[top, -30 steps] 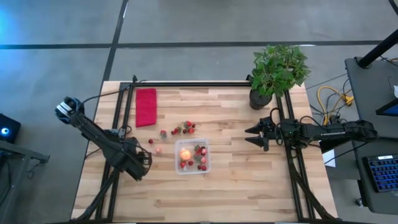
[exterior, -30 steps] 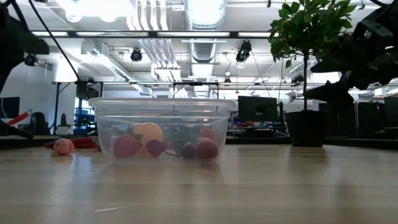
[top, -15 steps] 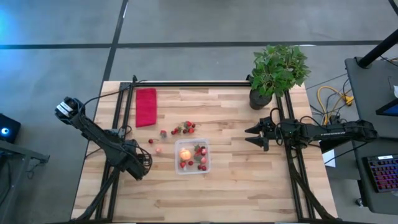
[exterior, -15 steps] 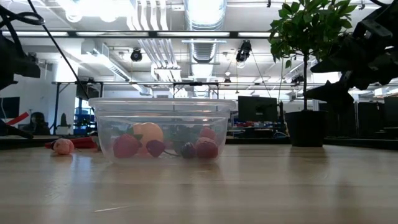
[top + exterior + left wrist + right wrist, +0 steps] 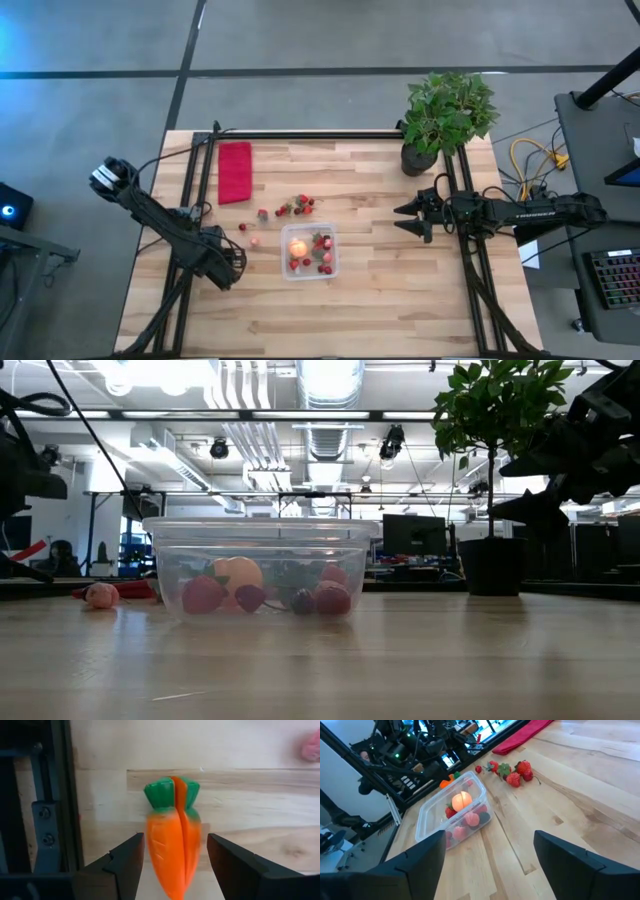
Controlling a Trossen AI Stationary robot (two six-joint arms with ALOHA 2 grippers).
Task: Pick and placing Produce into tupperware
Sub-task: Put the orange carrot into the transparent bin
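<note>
— Where's the left arm?

— Folded low at about eight o'clock on the counter [image 5: 400, 300], its elbow jutting off the left edge. The left gripper [image 5: 172, 870] points at the boards beside its own black rail, fingers [image 5: 125, 865] half open over a carrot [image 5: 172, 852]: smooth orange plastic, tapered, with a stubby green top and a seam down the middle.

— And the right?

— Stretched in flat from three o'clock, the right gripper [image 5: 408, 219] hanging above the wood with its fingers spread, nothing between them. It's well apart from the food.

— The tupperware?

— The tupperware [image 5: 309, 251] sits near the middle, a touch towards seven o'clock: clear thin plastic, squarish, rounded corners, a rolled rim. From table height you see straight through its wall to a pale orange round fruit [image 5: 237, 573] and several glossy red and dark berries [image 5: 332, 598] on its floor.

— Anything outside it?

— A loose cluster of strawberries [image 5: 297, 206] with green caps just beyond it at twelve o'clock, and a small pinkish piece [image 5: 100, 595] off its ten o'clock corner. A red cloth [image 5: 235, 171], folded into a long strip, lies further out at eleven. A leafy potted plant [image 5: 447, 112] in a dark pot stands at the one o'clock corner.

— Has anything moved in the last second?

— Only the left arm, slightly; from table height its dark bulk has sunk a little at the left edge. The right arm, the container and the loose pieces are where they were.
</note>
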